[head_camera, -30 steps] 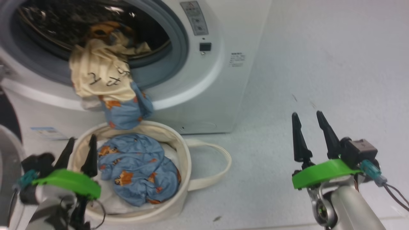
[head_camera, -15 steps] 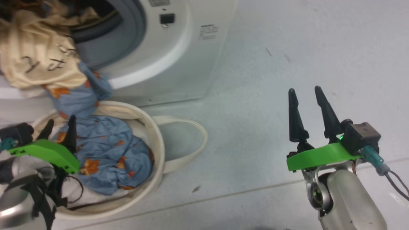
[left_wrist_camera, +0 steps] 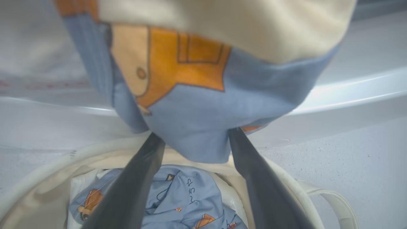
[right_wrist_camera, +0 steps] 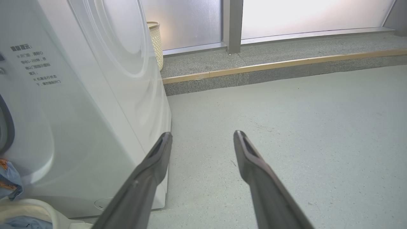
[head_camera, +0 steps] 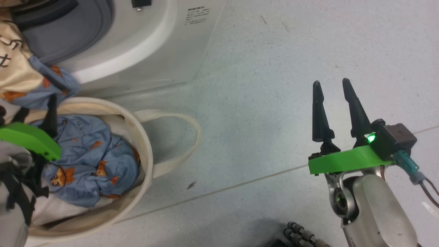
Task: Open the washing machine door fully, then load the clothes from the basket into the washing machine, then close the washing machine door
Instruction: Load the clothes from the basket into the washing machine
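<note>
The washing machine [head_camera: 144, 44] stands at the upper left, its grey drum mouth [head_camera: 65, 37] open; its door is out of view. A cream garment with orange-and-blue print [left_wrist_camera: 197, 63] hangs out of the mouth over the basket [head_camera: 145, 147]. In the left wrist view my left gripper [left_wrist_camera: 194, 135] is open, its fingertips just under that garment's blue hem. A light blue garment [head_camera: 85, 161] lies in the basket on white padding. My right gripper [head_camera: 331, 82] hovers open and empty over the floor, well right of the basket.
The basket's looped handle [head_camera: 185, 137] lies on the grey floor toward the right gripper. Behind the machine's side are a woven bin [right_wrist_camera: 156, 44], a raised step with a wooden edge [right_wrist_camera: 286, 63] and frosted windows. A ribbed cable [head_camera: 301, 236] shows at the bottom edge.
The head camera has swung right and down, so machine and basket have slid left in the picture. Both grippers stay open; the right one has shifted and turned a little.
</note>
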### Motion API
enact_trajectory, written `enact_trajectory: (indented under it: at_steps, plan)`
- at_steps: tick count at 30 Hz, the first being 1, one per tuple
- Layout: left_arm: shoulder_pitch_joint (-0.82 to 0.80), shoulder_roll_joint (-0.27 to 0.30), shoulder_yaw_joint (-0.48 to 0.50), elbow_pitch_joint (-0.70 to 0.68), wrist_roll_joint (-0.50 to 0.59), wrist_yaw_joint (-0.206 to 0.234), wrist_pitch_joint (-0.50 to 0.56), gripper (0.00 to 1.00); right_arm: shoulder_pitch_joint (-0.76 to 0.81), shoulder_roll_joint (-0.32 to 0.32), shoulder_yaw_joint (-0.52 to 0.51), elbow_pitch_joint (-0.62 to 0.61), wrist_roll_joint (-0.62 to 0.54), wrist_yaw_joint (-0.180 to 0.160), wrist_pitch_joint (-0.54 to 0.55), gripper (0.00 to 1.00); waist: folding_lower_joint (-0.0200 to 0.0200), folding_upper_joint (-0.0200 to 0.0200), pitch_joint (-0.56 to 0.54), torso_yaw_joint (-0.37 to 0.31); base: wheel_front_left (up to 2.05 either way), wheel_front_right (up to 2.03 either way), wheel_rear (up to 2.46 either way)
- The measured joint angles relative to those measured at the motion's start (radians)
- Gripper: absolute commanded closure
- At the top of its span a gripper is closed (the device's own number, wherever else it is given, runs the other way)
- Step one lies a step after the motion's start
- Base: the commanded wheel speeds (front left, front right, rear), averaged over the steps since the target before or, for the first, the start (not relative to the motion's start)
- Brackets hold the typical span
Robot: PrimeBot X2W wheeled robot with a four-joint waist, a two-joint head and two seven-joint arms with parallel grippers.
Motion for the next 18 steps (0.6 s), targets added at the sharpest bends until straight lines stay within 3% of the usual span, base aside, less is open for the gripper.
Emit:
enact_trajectory:
  at_steps: [2,3,4,5,10,14,18]
  plan:
    - [-0.016,0.008,-0.003,0.002,-0.011,0.0,-0.006,0.0,0.0,0.0,-0.001,-0.006,0.0,0.0,0.0,0.0,-0.0002,0.0,0.011,-0.004,0.0,0.0,0.0]
    - [-0.025,0.012,-0.007,0.001,-0.013,0.0,-0.01,0.29,-0.001,0.001,-0.001,-0.008,0.0,0.0,0.0,0.0,-0.0001,0.0,0.016,-0.004,0.0,0.0,0.0]
    - [-0.035,0.015,-0.012,0.0,-0.013,0.0,-0.011,0.9,-0.003,0.001,-0.001,-0.008,0.0,0.0,0.0,0.0,0.0,0.0,0.019,-0.002,0.0,0.0,0.0]
    - [-0.042,0.016,-0.012,-0.006,-0.021,0.0,-0.013,1.0,-0.005,0.001,-0.001,-0.007,0.0,0.0,0.0,0.0,-0.0001,0.0,0.02,0.001,0.0,0.0,0.0]
    - [-0.053,0.02,-0.015,-0.062,-0.037,0.0,-0.014,1.0,-0.021,0.002,-0.003,-0.008,0.0,0.0,0.0,0.0,-0.0001,0.0,0.017,0.025,0.0,0.0,0.0]
    - [-0.016,0.016,-0.021,-0.142,0.002,0.0,-0.014,1.0,-0.021,0.002,-0.002,0.007,0.008,0.0,0.0,0.0,-0.0002,0.0,-0.013,0.059,0.0,0.0,0.0]
    - [0.037,0.02,0.035,-0.216,0.07,0.0,-0.014,1.0,-0.021,0.001,0.01,0.022,0.028,0.0,0.0,0.0,-0.0003,0.0,-0.053,0.085,0.0,0.0,0.0]
